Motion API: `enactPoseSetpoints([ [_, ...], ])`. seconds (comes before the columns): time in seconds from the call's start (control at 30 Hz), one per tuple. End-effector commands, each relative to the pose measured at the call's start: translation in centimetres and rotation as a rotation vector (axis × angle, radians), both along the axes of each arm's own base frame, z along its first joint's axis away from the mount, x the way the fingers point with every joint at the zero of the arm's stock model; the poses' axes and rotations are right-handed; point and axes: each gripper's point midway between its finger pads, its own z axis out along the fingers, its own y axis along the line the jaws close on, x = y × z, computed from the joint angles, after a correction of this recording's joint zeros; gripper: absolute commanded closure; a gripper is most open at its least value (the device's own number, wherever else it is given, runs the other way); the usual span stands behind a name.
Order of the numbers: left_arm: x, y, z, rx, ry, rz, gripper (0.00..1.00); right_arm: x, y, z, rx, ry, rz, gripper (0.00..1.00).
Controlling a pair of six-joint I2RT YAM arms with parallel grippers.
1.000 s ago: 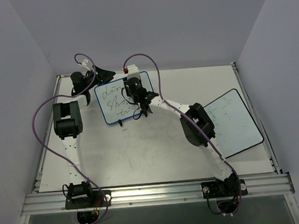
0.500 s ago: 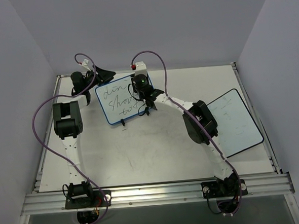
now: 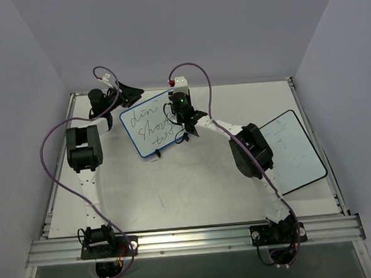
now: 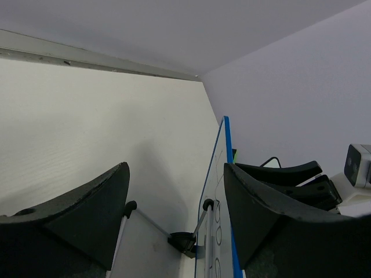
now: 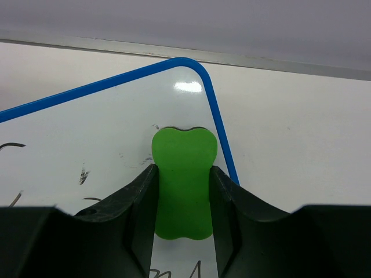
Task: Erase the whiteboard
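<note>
The whiteboard (image 3: 152,126) stands propped on its small black feet toward the back of the bench (image 3: 175,184), its blue frame turned at an angle and 3 lines of black handwriting across its face.

The right hand (image 3: 183,119) is at the whiteboard's right edge. It is clamped tight on a green eraser (image 5: 184,185), which sits between the 2 fingers and lies flat against the whiteboard's face (image 5: 87,127), just inside the rounded blue corner. Faint grey smudges show on the white just left of the eraser.

The left hand (image 3: 127,92) is behind the whiteboard's far left corner. Its jaws are spread wide and grip nothing. From its own camera, the whiteboard's blue edge (image 4: 226,174) and thin rear stand legs sit in the gap, close to the right finger (image 4: 272,220).

A 2nd, black-framed board (image 3: 291,151) lies flat, well to the right of the whiteboard.
</note>
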Motion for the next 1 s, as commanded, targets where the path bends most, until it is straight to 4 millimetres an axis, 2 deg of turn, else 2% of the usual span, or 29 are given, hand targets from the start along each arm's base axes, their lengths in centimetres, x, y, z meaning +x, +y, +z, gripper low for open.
enactPoseSetpoints([
  [0.0, 0.0, -0.6, 1.1, 0.018, -0.081, -0.025, 0.26, 0.0, 0.3, 2.5, 0.014, -0.031, 0.008, 0.95],
  [0.2, -0.2, -1.5, 0.6, 0.033, -0.077, -0.040, 0.29, -1.2, 3.7, 2.9, 0.034, -0.039, 0.078, 0.95],
  [0.43, -0.3, -1.7, 0.7, 0.043, -0.078, -0.043, 0.35, -2.4, 7.1, 2.4, 0.054, -0.029, 0.153, 0.95],
  [0.67, -0.3, -1.7, 0.4, 0.050, -0.076, -0.047, 0.42, -3.0, 9.1, 1.8, 0.053, -0.014, 0.199, 0.95],
  [0.8, -0.3, -1.8, 0.6, 0.053, -0.079, -0.050, 0.47, -2.7, 8.5, 1.6, 0.044, -0.013, 0.176, 0.95],
  [0.97, -0.4, -1.8, 0.6, 0.052, -0.082, -0.056, 0.56, -2.0, 6.4, 1.6, 0.048, -0.010, 0.127, 0.95],
])
